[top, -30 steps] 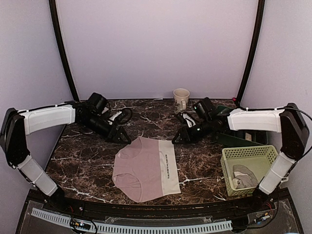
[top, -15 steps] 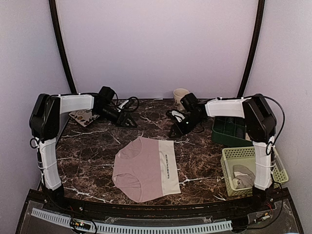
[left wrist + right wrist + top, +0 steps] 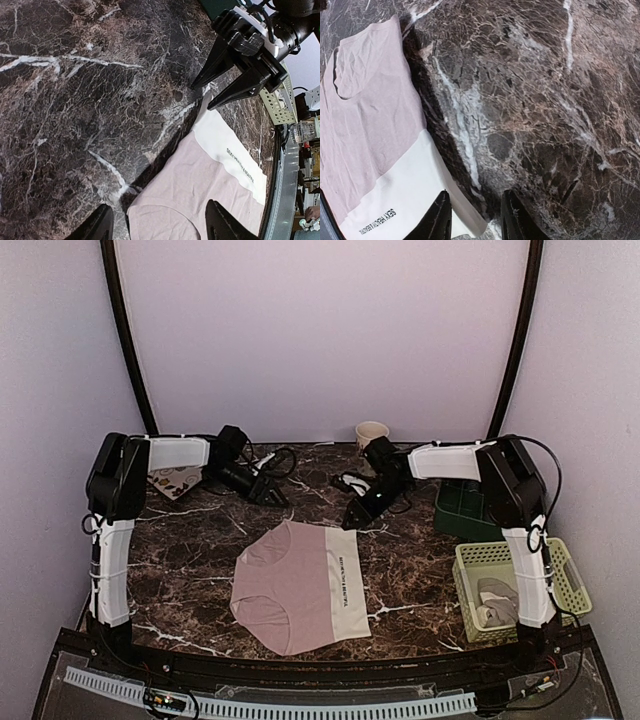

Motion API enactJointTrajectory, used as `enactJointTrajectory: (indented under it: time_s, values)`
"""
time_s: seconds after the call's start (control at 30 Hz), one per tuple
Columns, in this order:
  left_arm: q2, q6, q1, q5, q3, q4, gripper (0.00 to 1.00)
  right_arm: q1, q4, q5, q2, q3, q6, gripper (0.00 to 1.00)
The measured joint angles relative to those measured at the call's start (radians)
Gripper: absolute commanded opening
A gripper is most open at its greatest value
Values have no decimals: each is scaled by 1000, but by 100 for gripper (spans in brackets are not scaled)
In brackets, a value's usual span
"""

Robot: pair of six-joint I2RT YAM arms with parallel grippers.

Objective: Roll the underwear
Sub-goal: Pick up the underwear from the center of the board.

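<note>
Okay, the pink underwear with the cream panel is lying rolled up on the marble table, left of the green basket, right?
Not rolled up: the top external view shows the pink underwear spread flat on the marble table, left of the green basket.

— What is lying on the dark marbled bench (image 3: 190,570)?
— The pink underwear (image 3: 300,585) is lying spread flat near the front middle, its cream panel facing right. A beige mug (image 3: 371,433) is standing at the far edge.
— And on the right?
— A dark green tray (image 3: 462,515) is sitting just behind a light green basket (image 3: 490,550).
</note>
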Motion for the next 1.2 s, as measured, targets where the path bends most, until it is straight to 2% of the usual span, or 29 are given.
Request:
enactJointTrajectory:
  time_s: [0.17, 0.3, 0.7, 1.2]
  values:
    - [42, 10, 0, 21, 6, -11, 63, -1, -30, -51, 4, 1, -24, 28]
    - [60, 13, 0, 33, 8, -15, 60, -1, -56, -87, 5, -4, -29, 20]
    - [119, 15, -6, 83, 33, -11, 61, -3, -88, -105, 16, -2, -24, 0]
    - [132, 57, -34, 81, 37, -9, 45, -18, -100, -112, 16, -2, -20, 0]
